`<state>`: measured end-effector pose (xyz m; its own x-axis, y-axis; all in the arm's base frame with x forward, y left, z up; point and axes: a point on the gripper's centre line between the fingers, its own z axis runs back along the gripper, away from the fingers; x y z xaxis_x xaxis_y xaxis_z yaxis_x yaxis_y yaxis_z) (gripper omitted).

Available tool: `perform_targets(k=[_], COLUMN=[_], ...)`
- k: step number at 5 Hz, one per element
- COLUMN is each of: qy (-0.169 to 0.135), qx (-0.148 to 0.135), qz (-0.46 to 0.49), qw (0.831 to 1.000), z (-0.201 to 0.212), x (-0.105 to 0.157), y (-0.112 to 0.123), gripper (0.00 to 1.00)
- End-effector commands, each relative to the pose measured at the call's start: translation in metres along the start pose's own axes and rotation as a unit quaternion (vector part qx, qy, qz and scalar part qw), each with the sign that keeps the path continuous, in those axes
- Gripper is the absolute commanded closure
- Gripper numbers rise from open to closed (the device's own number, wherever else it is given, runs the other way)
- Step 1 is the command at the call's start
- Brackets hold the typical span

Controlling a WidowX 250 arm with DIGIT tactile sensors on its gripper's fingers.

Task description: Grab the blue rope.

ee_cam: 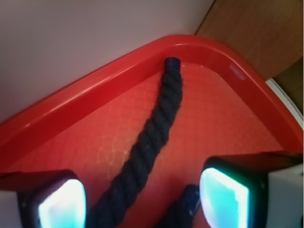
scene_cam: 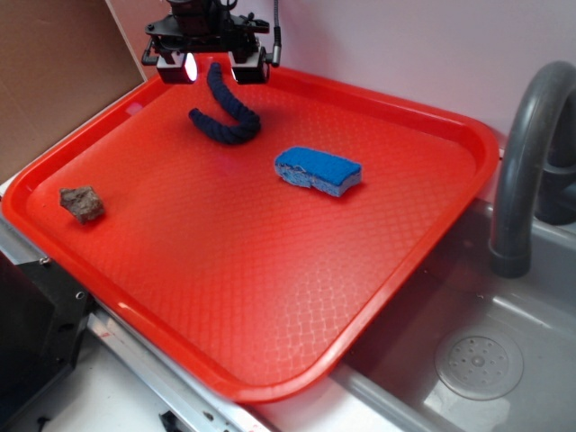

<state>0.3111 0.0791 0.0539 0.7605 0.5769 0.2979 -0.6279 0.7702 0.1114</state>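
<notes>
Nearest you on the red tray point(scene_cam: 225, 351), a brown lump point(scene_cam: 82, 203) lies at nine o'clock and the blue sponge point(scene_cam: 318, 171) past centre. At twelve o'clock the gripper point(scene_cam: 213, 69) hangs spread wide, jaws straddling the blue rope point(scene_cam: 228, 112), seemingly not yet touching it, so closing should catch it

The wrist view's lower edge cuts off the blue rope point(ee_cam: 152, 137) and both blurred fingertips point(ee_cam: 61, 204).
</notes>
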Motion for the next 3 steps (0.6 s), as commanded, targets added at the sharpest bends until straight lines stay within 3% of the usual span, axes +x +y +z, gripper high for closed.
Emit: perform_targets(k=[1, 2, 3], qy=[0.002, 0.027, 0.041], qx=[-0.024, -0.046, -0.048], qz=[-0.007, -0.025, -0.018], qw=[1.0, 0.998, 0.998], z=[-0.018, -0.031, -0.039], x=[0.021, 0.02, 0.014], y=[-0.001, -0.004, 0.0], gripper=[0.0, 0.0, 1.0])
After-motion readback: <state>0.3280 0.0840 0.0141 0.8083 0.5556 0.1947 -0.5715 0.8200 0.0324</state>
